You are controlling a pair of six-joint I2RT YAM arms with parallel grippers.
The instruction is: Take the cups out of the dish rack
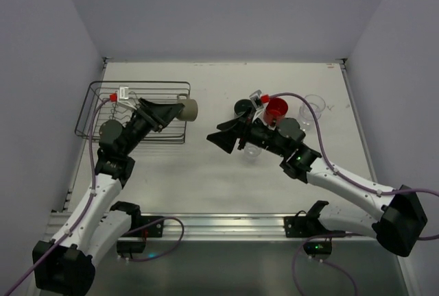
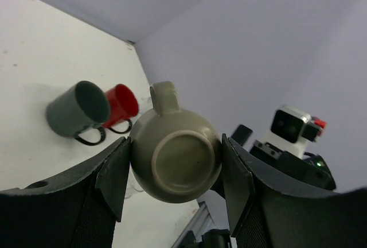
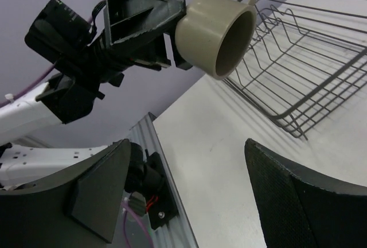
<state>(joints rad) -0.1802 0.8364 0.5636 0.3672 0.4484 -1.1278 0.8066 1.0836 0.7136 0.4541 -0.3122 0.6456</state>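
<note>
Olive cup (image 3: 221, 30) held beside the rack (image 1: 96, 94)
Left gripper (image 1: 170, 112) clamps the cup sideways in the air, just past the rack's right edge. Right gripper (image 1: 223, 136) gapes empty, facing it. Red mug (image 1: 276, 111) sits on the table (image 1: 206, 186).

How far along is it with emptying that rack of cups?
Nearly finished. Four cups sit on the table: grey mug, red mug, glass mug, small tumbler. The left jaws grip the last, olive cup beside the rack, whose visible parts hold nothing. The right jaws are open. Remaining: setting that cup down.
</note>
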